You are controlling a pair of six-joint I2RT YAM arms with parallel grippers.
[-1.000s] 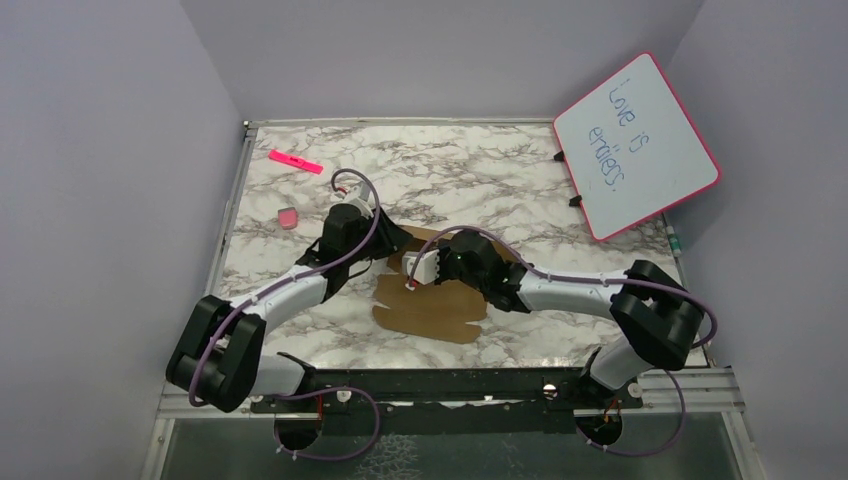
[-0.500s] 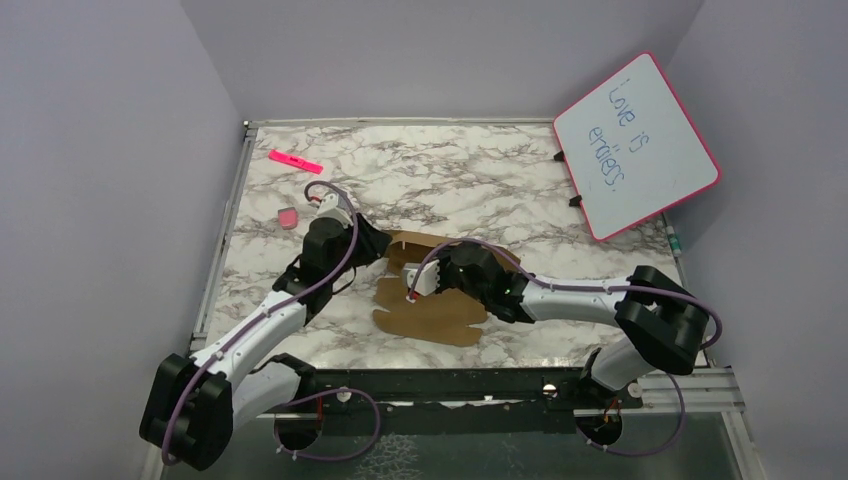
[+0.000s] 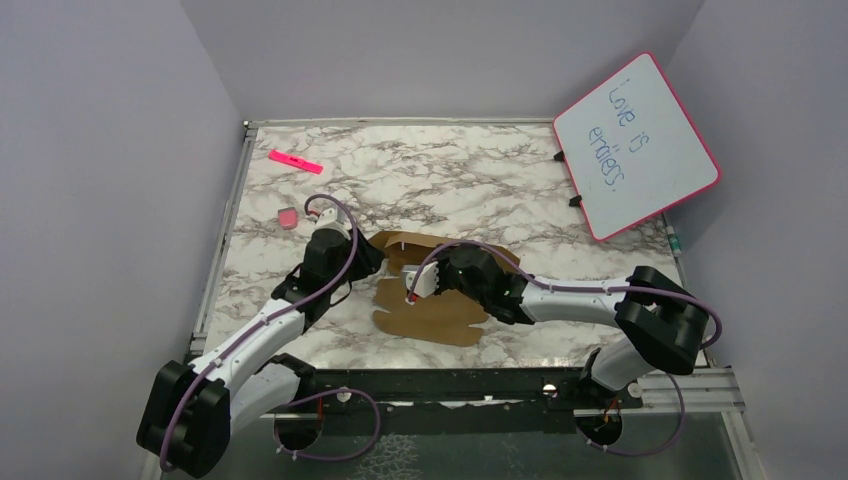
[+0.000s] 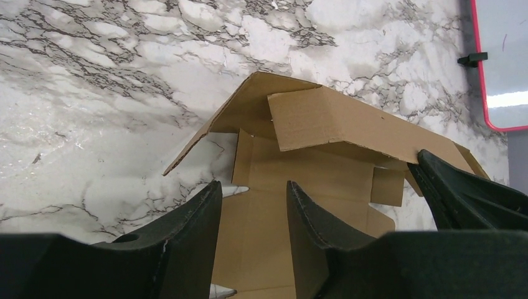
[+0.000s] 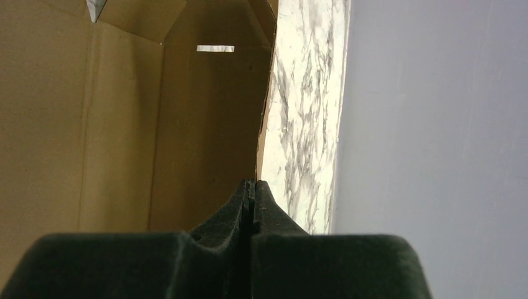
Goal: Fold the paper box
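1. In the top view the paper box lies just below the centre of the frame on the marble table. It is a brown die-cut sheet, mostly flat, with its far part lifted.
2. In the left wrist view the box fills the centre. A rear panel stands tilted up with a flap bent over it, and the flat panel runs down to the bottom edge of the frame.
3. The left gripper sits at the sheet's left edge. Seen from its own wrist, the jaws are parted and hold nothing; only the flat panel shows in the gap.
4. The right gripper is over the middle of the sheet. In the right wrist view the jaws are clenched on an upright cardboard edge, with the tips at its foot.
5. A pink-framed whiteboard leans at the upper right of the top view.
6. A pink marker and a pink eraser lie at the upper left, well apart from the box.
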